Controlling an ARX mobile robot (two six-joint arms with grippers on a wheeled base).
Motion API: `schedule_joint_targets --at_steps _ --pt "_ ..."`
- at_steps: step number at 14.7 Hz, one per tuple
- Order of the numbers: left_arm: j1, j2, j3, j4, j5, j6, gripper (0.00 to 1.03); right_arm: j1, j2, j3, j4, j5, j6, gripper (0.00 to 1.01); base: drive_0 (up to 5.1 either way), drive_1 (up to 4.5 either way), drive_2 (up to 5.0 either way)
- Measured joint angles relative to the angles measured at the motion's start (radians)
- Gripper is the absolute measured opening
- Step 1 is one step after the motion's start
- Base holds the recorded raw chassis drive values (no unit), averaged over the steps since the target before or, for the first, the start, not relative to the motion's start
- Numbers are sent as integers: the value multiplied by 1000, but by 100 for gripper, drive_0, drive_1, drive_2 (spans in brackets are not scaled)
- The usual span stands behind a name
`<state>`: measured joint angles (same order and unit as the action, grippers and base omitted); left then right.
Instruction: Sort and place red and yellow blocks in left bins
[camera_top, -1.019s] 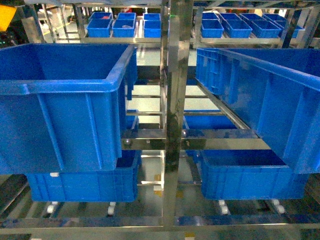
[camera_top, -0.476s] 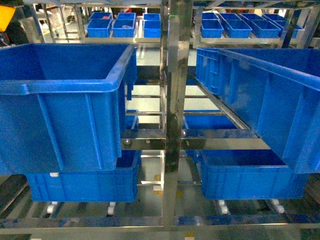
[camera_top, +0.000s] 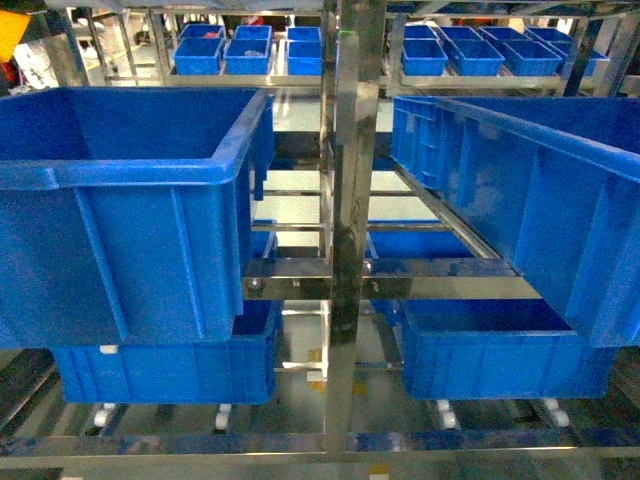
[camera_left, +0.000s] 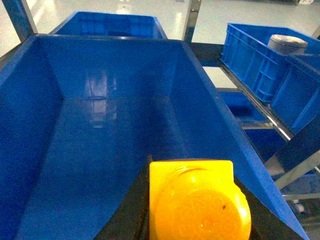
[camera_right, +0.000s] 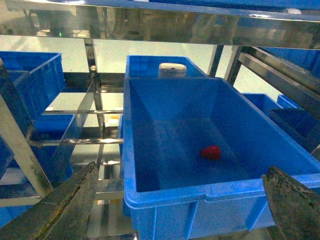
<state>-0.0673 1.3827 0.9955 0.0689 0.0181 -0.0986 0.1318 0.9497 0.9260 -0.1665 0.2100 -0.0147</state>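
Head view: a steel rack post (camera_top: 352, 200) stands between a large blue crate (camera_top: 130, 210) on the left and another large crate (camera_top: 530, 200) on the right, with further crates on the lower shelf and small blue trays (camera_top: 225, 50) on a far rack. Only part of the left gripper, with the yellow block, is visible in this view, at the top left corner. Left wrist view: the yellow block (camera_left: 197, 200), round stud uppermost, fills the lower centre of the frame directly at the left end effector (camera_left: 195, 210), which is closed on it; dark fingers (camera_left: 142, 200) flank its sides. The block hangs above the open interior of the left crate (camera_left: 100, 130), near its front right corner. Right wrist view: the right end effector (camera_right: 180, 210) is open, its two worn fingers (camera_right: 70, 205) spread wide apart at the frame's lower corners. Between and beyond them sits a blue crate (camera_right: 165, 200) holding a small red object (camera_right: 210, 152) on its floor, well apart from the fingers.
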Motion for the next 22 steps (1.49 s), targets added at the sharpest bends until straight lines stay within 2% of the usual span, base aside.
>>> schedule_joint_targets --at_steps 6,8,12,14,17,19,22 --pt "5 0 2 25 -4 0 26 0 0 0 0 0 0 98 0 0 0" --pt "14 33 61 16 -16 2 26 0 0 0 0 0 0 98 0 0 0" --pt "40 257 232 15 35 78 26 0 0 0 0 0 0 98 0 0 0" --pt "62 320 265 -20 57 109 26 0 0 0 0 0 0 98 0 0 0" --pt "88 373 288 -47 64 183 26 0 0 0 0 0 0 98 0 0 0" --pt "97 417 325 -65 63 205 26 0 0 0 0 0 0 98 0 0 0" --pt "81 485 420 -100 66 232 26 0 0 0 0 0 0 98 0 0 0"
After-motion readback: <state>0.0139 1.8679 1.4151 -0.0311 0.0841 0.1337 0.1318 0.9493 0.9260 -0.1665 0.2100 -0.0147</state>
